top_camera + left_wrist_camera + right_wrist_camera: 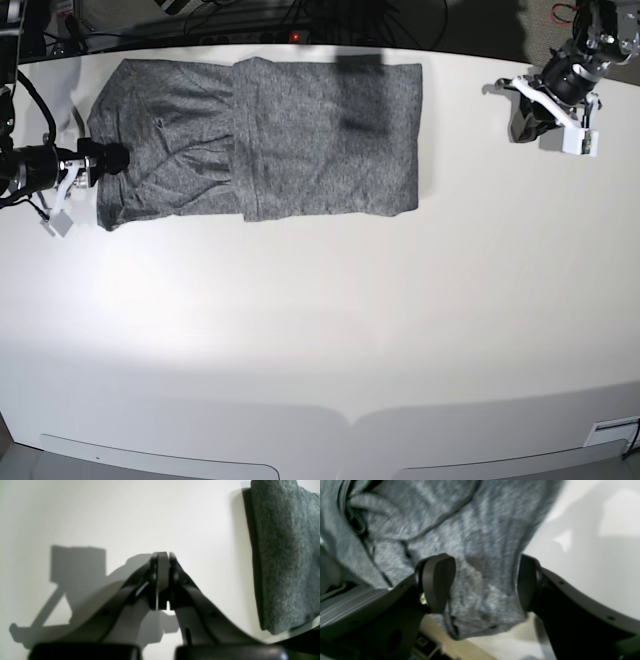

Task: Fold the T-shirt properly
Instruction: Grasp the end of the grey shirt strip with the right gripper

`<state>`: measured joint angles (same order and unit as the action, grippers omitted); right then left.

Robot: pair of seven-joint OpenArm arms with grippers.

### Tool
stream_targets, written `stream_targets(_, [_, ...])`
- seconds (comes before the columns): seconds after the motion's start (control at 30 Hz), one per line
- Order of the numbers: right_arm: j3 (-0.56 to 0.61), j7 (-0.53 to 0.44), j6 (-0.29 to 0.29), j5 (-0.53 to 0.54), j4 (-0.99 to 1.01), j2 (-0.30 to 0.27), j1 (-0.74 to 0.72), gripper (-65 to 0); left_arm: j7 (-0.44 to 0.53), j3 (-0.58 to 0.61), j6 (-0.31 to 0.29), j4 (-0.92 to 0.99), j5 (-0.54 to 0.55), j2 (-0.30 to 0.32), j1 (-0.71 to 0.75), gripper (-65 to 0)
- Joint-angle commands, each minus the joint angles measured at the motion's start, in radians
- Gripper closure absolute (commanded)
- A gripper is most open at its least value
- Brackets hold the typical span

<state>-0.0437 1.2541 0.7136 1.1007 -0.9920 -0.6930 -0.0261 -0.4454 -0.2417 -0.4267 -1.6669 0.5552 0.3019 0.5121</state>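
Observation:
The dark-grey T-shirt (300,140) lies flat at the back left of the white table (320,330), partly folded, with one layer lapped over its middle. My right gripper (105,160) is at the shirt's left edge. In the right wrist view its jaws (482,582) stand wide open, with a rumpled part of the shirt (475,542) between the two pads and no pinch showing. My left gripper (545,105) hovers at the back right, well clear of the shirt. In the left wrist view it (162,555) is shut and empty, and the shirt's edge (282,555) shows at the right.
Cables and dark equipment (250,25) run along the table's far edge. The table's pale front edge (460,650) shows at the bottom of the base view. A small white mount is fixed to the right arm's wrist.

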Motion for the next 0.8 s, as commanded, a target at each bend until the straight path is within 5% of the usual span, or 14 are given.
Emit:
stream_targets(0.0, [0.047,0.099,-0.015,-0.097,0.021,0.025,0.046,-41.5,0.027,-0.006,-0.008,-0.018,0.014,0.011,0.0,0.0])
stream_targets(0.5, [0.066,0.098,-0.015,0.133,0.021,0.025,0.045,-40.1,0.027,-0.006,-0.008,-0.018,0.014,0.011,-0.002,0.0])
stream_targets(0.77, [0.066,0.093,-0.015,0.134,0.021,0.025,0.038,-6.6,0.027,-0.006,-0.009,-0.018,0.012,0.012,-0.002,0.0])
